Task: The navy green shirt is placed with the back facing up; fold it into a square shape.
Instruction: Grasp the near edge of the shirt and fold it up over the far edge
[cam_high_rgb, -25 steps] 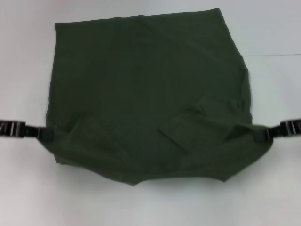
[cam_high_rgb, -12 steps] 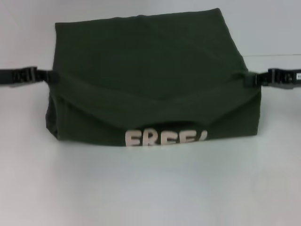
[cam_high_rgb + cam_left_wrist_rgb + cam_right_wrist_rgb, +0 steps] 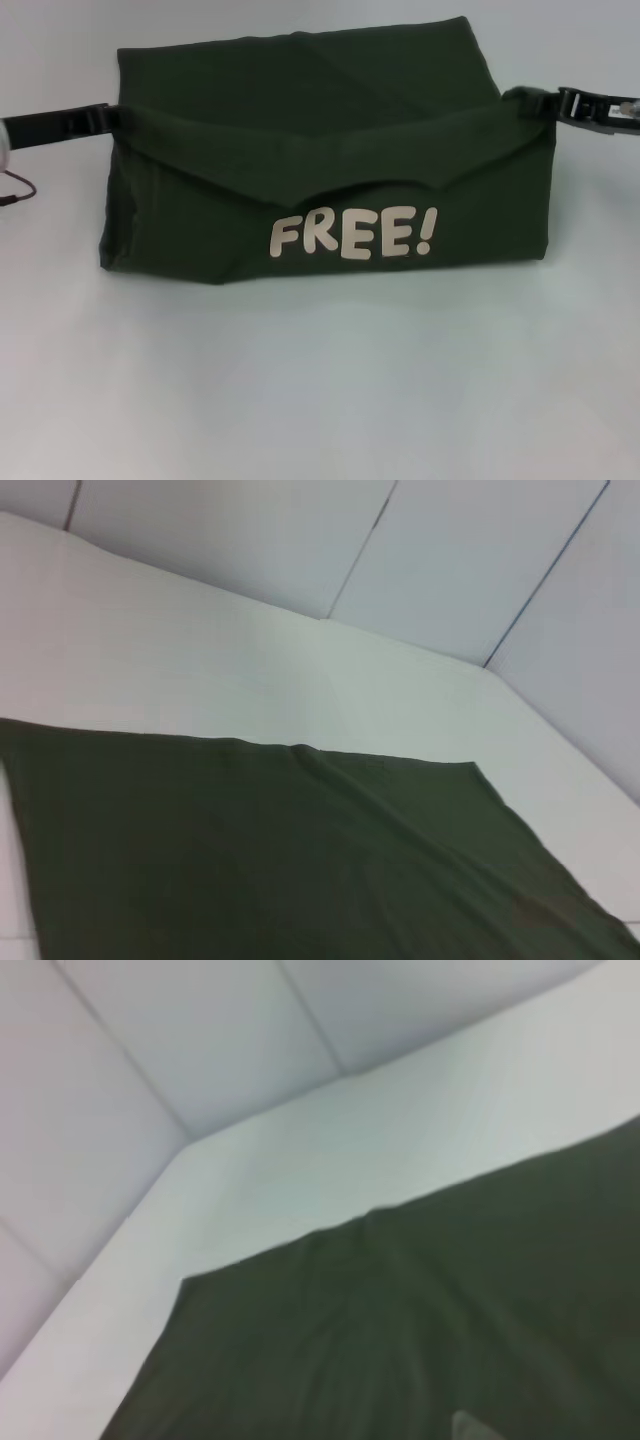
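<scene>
I've got the big dark olive-green cotton T-shirt (image 3: pixel 320 150) sitting in the middle of the white tabletop (image 3: pixel 320 390), and it's partway through a fold: the near portion is lifted and turned back over the rest, so the front face is showing toward me. Across that turned-up panel I can read cream block lettering, "FREE!" (image 3: pixel 352 234), clean and upright, every letter and the exclamation mark visible. No other label or brand tag shows anywhere on the cloth.

On my left, the left gripper (image 3: pixel 108 117) is at the shirt's left edge, up near the far corner, black fingers pressed together on a pinch of green fabric. On my right, the right gripper (image 3: pixel 545 102) mirrors it at the right edge, likewise clamped onto the fabric, which bunches into a little peak where it's caught. Between the two, the raised edge sags in a shallow V just above the lettering.

The lower fold line lies on the table, fairly straight, with the left side a touch rumpled. The far part of the shirt lies flat behind.

From the left wrist camera I see only a plain dark green stretch of shirt (image 3: pixel 260 850) lying on the white surface, pale wall panels (image 3: pixel 300 540) beyond. The right wrist camera gives much the same: wrinkled green cloth (image 3: pixel 400 1340) against the white table, panelled wall behind. No fingers in either wrist view.
</scene>
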Motion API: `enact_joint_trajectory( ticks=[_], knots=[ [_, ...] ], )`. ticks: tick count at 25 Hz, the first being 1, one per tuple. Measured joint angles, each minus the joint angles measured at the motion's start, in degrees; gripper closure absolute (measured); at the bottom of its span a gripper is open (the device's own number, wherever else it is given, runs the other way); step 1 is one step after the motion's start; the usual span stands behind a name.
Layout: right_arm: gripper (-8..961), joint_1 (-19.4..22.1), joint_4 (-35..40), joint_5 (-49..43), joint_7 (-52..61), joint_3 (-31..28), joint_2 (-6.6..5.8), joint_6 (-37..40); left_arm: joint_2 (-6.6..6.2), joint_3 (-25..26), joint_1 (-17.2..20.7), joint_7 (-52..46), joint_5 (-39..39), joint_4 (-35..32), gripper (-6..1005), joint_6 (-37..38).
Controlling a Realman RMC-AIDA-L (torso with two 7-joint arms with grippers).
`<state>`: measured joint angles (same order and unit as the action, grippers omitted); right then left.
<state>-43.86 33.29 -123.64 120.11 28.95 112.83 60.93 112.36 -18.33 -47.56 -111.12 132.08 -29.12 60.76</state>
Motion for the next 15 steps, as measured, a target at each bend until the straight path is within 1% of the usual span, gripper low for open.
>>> enact_joint_trajectory(
  ticks=[1,2,4,7,9,15],
  knots=[
    [894,-0.38,-0.04,0.12,-0.76,-0.01,0.58,-1.62,0.0,0.0,0.0,0.0,0.0,0.0,970,0.0],
    [894,-0.78,-0.08,0.21,-1.74,-0.01,1.14,-3.25,0.29,0.01,-0.18,0.67,-0.14,0.44,970,-1.31],
    [894,-1.49,-0.24,0.78,-3.94,-0.01,2.51,-6.54,1.3,0.08,-0.35,2.44,-1.29,0.76,970,-4.11],
    [895,-2.42,-0.95,2.86,-7.91,0.03,4.07,-11.73,2.46,0.07,-0.21,5.46,-4.25,1.01,969,-7.32],
    [895,-2.99,-2.15,4.77,-10.58,0.25,4.56,-14.8,3.04,0.04,-0.05,7.66,-6.63,1.41,969,-9.28],
    [894,-4.78,-6.51,9.66,-17.04,0.84,5.14,-22.53,3.92,0.05,-0.94,16.97,-13.83,5.01,970,-15.23]
  ],
)
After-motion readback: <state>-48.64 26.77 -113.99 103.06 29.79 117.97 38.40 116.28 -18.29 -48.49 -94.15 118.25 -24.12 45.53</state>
